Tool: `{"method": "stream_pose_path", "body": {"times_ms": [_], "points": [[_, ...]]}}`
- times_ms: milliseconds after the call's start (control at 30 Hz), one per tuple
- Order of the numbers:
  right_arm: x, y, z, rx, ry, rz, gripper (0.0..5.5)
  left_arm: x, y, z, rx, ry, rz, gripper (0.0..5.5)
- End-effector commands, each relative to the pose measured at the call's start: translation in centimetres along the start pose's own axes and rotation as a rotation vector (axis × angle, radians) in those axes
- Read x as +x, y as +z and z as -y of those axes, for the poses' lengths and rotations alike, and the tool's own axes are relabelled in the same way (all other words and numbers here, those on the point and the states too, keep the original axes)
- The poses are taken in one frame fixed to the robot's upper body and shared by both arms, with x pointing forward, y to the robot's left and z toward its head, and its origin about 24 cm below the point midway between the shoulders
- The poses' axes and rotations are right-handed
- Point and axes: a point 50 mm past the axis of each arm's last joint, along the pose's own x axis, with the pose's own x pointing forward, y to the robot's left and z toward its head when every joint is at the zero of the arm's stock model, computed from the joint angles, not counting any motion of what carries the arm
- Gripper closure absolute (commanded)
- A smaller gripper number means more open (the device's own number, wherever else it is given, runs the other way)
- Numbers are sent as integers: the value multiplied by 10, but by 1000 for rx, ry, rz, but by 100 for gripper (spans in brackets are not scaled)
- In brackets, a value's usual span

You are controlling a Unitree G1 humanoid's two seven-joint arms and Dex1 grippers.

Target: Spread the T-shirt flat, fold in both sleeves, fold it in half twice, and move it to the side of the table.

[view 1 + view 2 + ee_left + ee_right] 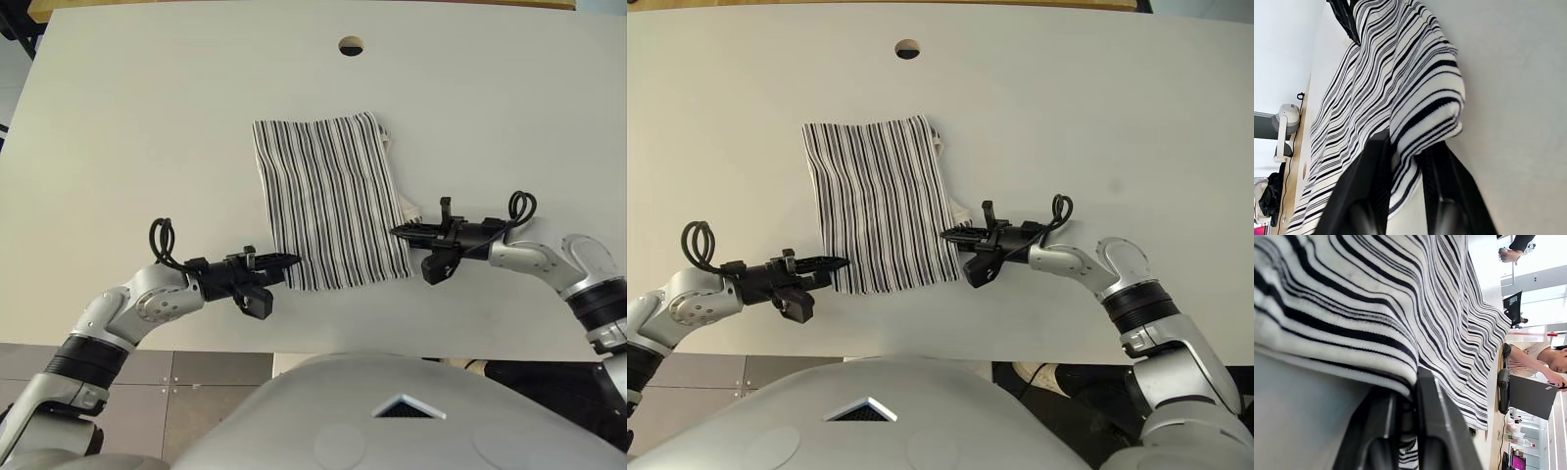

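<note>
At the left, the robot's left gripper (291, 260) sits low over the white table top (147, 117), right at the near left corner of the black-and-white striped T-shirt (333, 201). From the left wrist you can see its two black fingers (1371, 186) pressed in on that corner, with a rounded fold of striped cloth bunched between them. The T-shirt itself lies in the middle of the table, folded into a tall, neat rectangle with its stripes running from the near edge to the far one, and it tilts a little so the far edge sits further left than the near one. A small round hole in the table (351, 45) lies beyond the T-shirt's far edge, well apart from it. A pale sliver of cloth (407, 208) pokes out along the T-shirt's right edge. Just beside that, the right gripper (400, 232) meets the right edge a little way up from the near right corner; the right wrist view shows its fingers (1437, 421) closed on the hem, with striped fabric draped over them and caught in between.
</note>
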Motion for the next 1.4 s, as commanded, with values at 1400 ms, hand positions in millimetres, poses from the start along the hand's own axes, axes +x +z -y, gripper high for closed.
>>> {"method": "stream_pose_path", "body": {"times_ms": [1400], "points": [[31,-37,42,414,-587,-267,375,46,-55,-52,-422,629,-213,384]]}}
